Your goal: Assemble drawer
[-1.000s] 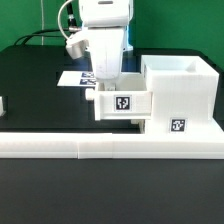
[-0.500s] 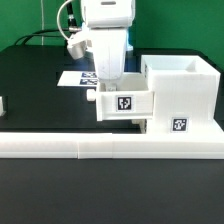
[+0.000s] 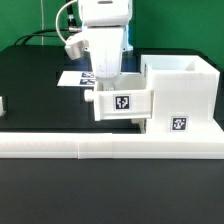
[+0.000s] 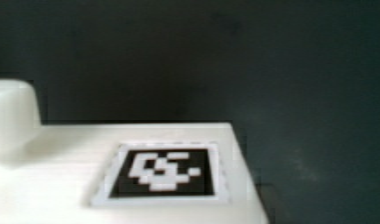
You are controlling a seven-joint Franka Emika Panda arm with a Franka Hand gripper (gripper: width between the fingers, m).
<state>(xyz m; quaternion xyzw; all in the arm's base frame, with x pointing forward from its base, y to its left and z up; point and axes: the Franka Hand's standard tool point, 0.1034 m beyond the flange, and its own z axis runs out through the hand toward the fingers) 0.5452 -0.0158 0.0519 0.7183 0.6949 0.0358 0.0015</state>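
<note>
**Tray at casing face, arm directly above**

Landmark: casing, large open-topped white box on black tabletop, tag on its front. Tray with own tag butts against casing's side toward exterior view's left. Tool hangs straight above tray; fingertips hidden behind it, grip state cannot be told. Marker board lies beyond tray. Border wall runs in front of casing. Wrist view: tagged white surface, blurred

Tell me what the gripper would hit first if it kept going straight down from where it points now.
Most likely the small white tray directly beneath the gripper; the wrist view shows a tagged white surface right ahead. Whether they already touch is unclear.
</note>
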